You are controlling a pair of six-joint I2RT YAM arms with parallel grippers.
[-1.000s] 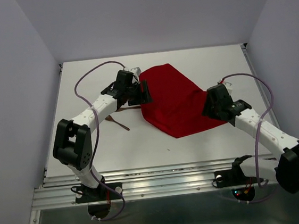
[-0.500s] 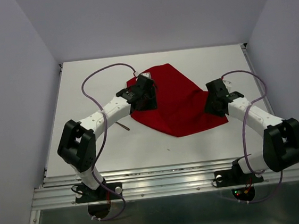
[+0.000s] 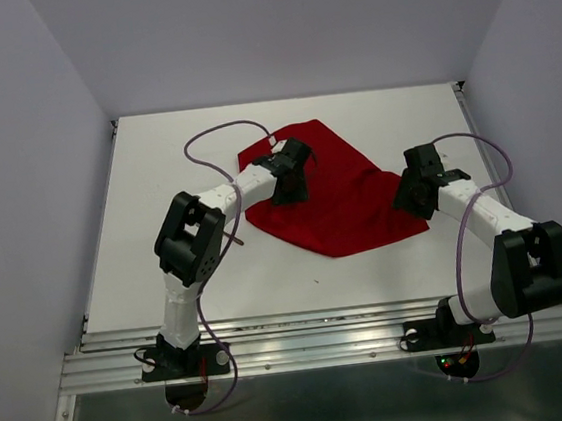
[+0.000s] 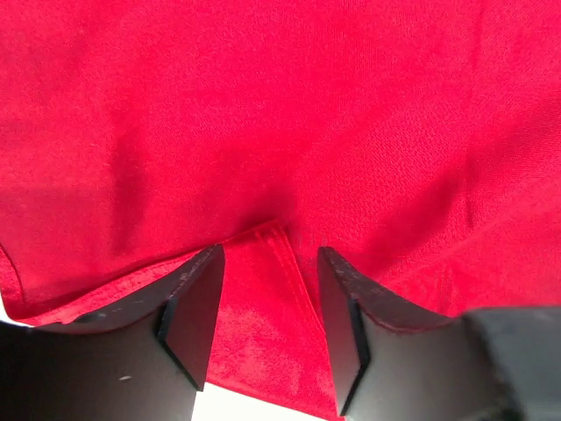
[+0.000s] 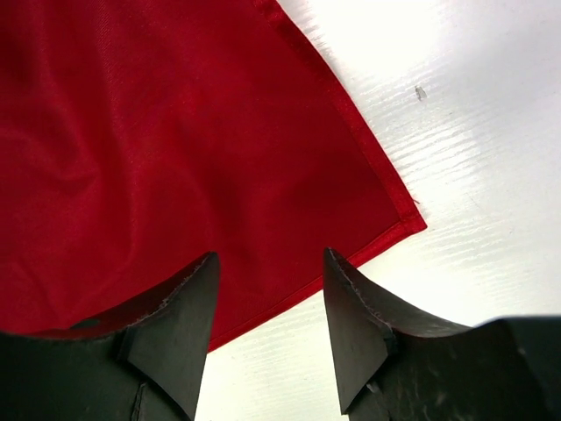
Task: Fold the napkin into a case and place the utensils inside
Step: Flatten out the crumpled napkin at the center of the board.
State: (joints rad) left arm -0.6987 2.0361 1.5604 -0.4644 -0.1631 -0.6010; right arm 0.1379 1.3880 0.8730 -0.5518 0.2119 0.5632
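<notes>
Your white table (image 3: 158,284) carries the red napkin (image 3: 346,209), spread mid-table. Left gripper (image 4: 270,250) and right gripper (image 5: 269,254) hover over it, jaws apart, gripping nothing. Your left arm (image 3: 243,186) partly hides 1 brown utensil (image 3: 234,239).

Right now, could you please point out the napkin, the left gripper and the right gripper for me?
napkin (image 3: 346,204), top external view, middle of the red cloth.
left gripper (image 4: 268,256), left wrist view, gap midway between its fingertips.
right gripper (image 5: 270,256), right wrist view, gap midway between its fingertips.
</notes>
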